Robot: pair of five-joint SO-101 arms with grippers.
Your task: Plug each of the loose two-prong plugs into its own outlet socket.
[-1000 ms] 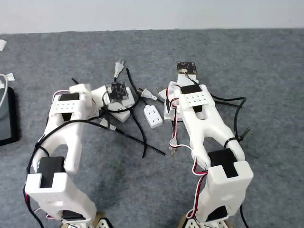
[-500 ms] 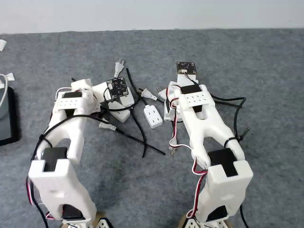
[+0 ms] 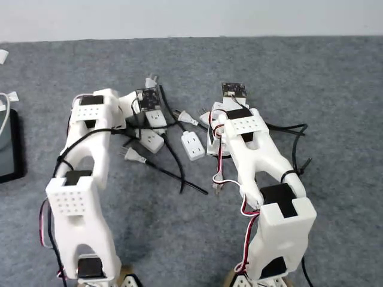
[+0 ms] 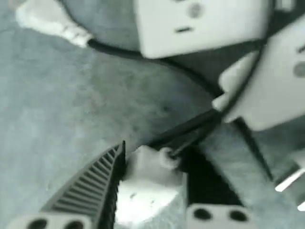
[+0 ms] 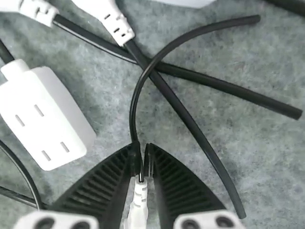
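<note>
Right gripper [image 5: 141, 149] is clenched on a white plug [image 5: 137, 198] at its cord end, with an outlet block [image 5: 44, 119] just beside its fingertips. Left gripper [image 4: 155, 160] grasps a second plug [image 4: 151, 172], with a socket face [image 4: 200, 24] ahead of it. Recommendation: square the prongs to the slots before pressing.

Robotics lab test bench. Grey felt-like matting [image 3: 335, 89] covers the table and meets a plain white wall [image 3: 191, 18] at the far side. Two white plastic robot arms, the left arm [image 3: 72, 203] and the right arm [image 3: 257, 149], show exposed wiring and a bare circuit board [image 3: 234, 89]. Corded plugs [image 3: 133, 156] and outlet blocks [image 3: 192, 145] lie scattered between them.
</note>
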